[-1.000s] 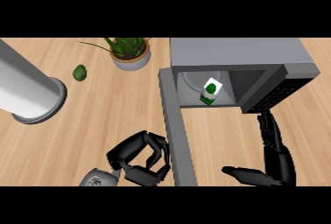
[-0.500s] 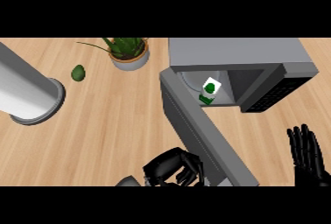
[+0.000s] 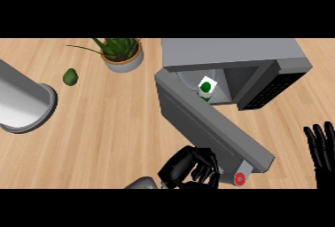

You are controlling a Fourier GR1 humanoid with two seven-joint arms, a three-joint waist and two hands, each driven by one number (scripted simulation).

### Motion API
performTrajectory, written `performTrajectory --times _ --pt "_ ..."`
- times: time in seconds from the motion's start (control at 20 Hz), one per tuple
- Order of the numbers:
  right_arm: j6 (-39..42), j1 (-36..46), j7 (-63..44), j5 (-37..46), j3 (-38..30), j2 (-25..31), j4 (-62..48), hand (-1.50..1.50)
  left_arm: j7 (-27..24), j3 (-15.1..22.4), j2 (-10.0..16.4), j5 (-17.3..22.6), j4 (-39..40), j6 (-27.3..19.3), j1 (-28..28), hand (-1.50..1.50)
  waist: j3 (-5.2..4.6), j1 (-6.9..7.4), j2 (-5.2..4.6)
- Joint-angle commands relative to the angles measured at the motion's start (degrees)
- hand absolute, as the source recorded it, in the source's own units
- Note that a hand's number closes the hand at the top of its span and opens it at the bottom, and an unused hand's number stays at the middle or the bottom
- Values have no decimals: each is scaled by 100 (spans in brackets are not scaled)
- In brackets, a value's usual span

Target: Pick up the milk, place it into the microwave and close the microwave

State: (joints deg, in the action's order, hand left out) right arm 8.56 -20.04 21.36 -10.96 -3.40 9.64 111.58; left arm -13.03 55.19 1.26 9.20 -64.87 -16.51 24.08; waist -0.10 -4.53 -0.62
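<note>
The milk carton (image 3: 207,88), white with a green mark, stands inside the grey microwave (image 3: 235,55). The microwave's door (image 3: 209,125) is swung partway round, running diagonally from the hinge at the upper left down to the lower right. My left hand (image 3: 186,169) is at the bottom centre with its fingers curled, against the door's outer face near its free end; it holds nothing. My right hand (image 3: 322,148) shows at the right edge, fingers straight and pointing up, apart from the microwave.
A potted plant (image 3: 121,55) stands at the back, left of the microwave. A small green avocado (image 3: 71,76) lies further left. A large grey cylinder (image 3: 18,103) lies at the left edge.
The door has swung further toward shut, its free end moving right. My left hand moved right along with it. The right hand has drawn back from the microwave to the right edge.
</note>
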Motion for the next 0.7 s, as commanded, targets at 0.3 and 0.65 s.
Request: performTrajectory --times 0.3,0.65 --pt "858 -4 -486 -560 195 623 814 -150 -289 212 -122 1306 111 -1088 1149 150 -21 -470 -71" --pt "1024 59 -795 -994 218 769 1217 -150 -375 85 -124 2056 501 -1557 1713 150 -14 -741 -119"
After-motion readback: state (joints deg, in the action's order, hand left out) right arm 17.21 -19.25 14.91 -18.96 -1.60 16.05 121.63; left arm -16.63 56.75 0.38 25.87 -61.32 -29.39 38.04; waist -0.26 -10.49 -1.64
